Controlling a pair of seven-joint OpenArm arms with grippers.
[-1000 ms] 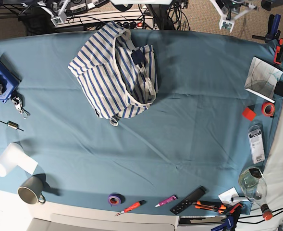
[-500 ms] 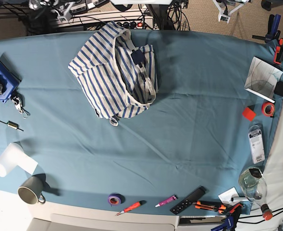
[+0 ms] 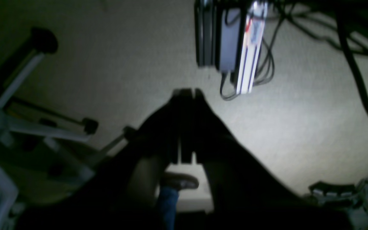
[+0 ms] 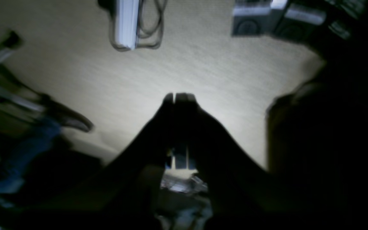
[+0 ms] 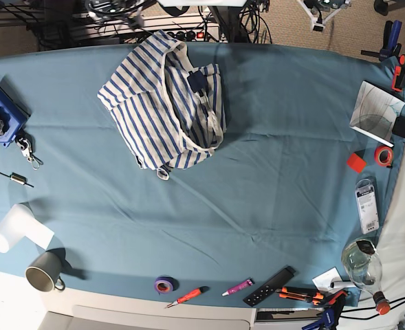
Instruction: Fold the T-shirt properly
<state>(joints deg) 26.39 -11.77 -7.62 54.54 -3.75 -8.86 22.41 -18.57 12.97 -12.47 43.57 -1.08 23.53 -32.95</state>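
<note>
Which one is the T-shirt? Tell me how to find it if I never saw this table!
Look at the big blue tablecloth and go to its far edge, a little left of the middle. A crumpled heap lies there: the T-shirt, white with thin blue stripes and a small dark label showing. It is soft cloth and far bigger than the small tools and cups around the edges.

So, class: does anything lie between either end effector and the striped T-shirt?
Nothing visible does. The T-shirt lies crumpled on bare blue cloth; the tools sit along the table's edges. The left end effector and right end effector, both shut, hang over the floor.
</note>
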